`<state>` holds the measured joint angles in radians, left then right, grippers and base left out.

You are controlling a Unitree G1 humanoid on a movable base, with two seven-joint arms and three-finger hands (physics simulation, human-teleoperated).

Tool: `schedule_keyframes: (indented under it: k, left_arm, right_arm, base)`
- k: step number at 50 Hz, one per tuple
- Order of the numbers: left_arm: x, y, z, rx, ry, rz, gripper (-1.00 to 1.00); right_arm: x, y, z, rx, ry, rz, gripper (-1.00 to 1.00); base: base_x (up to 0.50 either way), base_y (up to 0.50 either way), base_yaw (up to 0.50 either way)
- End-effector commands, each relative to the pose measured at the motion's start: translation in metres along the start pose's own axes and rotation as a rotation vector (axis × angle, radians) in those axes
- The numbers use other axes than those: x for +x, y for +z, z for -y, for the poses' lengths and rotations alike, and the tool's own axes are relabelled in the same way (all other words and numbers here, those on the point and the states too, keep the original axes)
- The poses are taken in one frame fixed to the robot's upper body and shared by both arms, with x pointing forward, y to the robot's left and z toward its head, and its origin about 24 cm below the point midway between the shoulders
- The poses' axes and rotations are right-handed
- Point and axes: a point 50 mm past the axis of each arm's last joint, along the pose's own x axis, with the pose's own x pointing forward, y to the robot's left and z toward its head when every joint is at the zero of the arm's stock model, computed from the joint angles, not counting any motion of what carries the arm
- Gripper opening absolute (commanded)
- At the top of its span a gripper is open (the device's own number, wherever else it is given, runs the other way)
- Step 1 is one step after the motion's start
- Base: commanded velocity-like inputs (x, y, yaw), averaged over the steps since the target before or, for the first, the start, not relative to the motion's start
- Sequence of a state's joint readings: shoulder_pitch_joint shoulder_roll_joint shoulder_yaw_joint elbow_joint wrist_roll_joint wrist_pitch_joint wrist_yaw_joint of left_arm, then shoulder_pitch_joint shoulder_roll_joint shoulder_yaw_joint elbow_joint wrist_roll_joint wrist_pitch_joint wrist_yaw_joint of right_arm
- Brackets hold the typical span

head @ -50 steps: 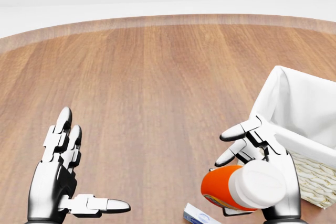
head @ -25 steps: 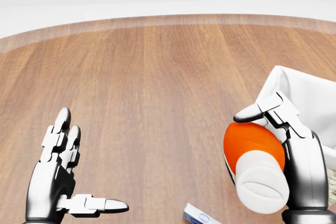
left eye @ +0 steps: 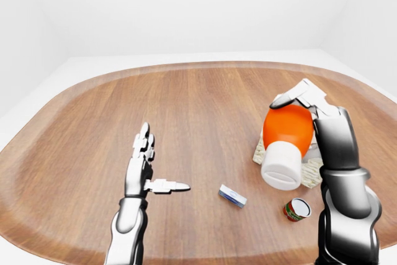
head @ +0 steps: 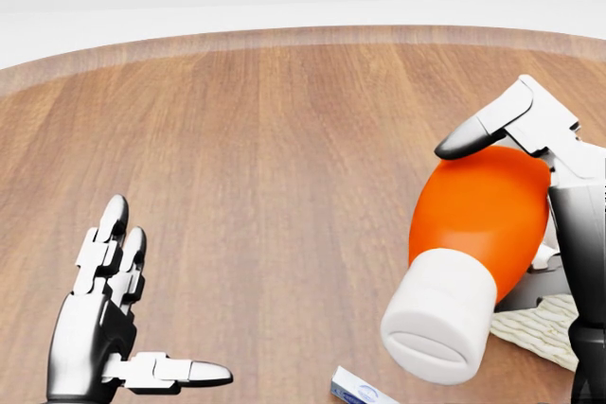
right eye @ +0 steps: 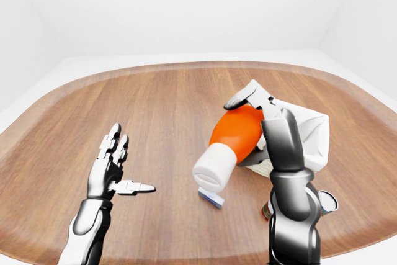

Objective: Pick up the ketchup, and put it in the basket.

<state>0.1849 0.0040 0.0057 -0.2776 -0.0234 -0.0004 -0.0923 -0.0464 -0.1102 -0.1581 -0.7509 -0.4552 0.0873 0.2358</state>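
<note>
The ketchup [head: 478, 224] is an orange bottle with a white cap. My right hand [head: 516, 144] is shut on it and holds it in the air, tilted, with the cap pointing down and toward the camera. It hangs over the near edge of the basket [right eye: 310, 134], a wicker basket with a white cloth lining at the right of the table. In the head view the bottle hides most of the basket; only a strip of wicker [head: 544, 328] shows. My left hand [head: 142, 324] is open and empty at the lower left, above the table.
A small blue and white box [left eye: 232, 195] lies on the wooden table [left eye: 186, 103] below the bottle. A red can [left eye: 298, 209] lies next to the basket near the table's bottom edge. White floor and walls surround the round table.
My right hand has lifted the ketchup up and to the right, toward the basket, so it now covers the basket in the head view. The left hand has stayed in place.
</note>
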Motion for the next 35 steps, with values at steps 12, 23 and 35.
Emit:
schedule_keyframes:
  k: [12,23,35]
  left_arm:
    - [0.002,-0.007,0.003,0.002,-0.010,-0.007,1.00]
    - [0.001,-0.007,0.003,0.003,-0.010,-0.006,1.00]
    - [0.003,-0.007,0.002,0.000,-0.005,-0.007,1.00]
  right_arm:
    - [0.053,-0.022,0.034,-0.470,0.060,-0.062,-1.00]
    - [0.057,-0.032,0.043,-0.761,0.139,-0.211,-1.00]
    - [0.072,-0.040,0.067,-0.898,0.159,-0.307,-1.00]
  base:
    - [0.00,0.00,0.00]
    - [0.00,0.00,0.00]
    - [0.00,0.00,0.00]
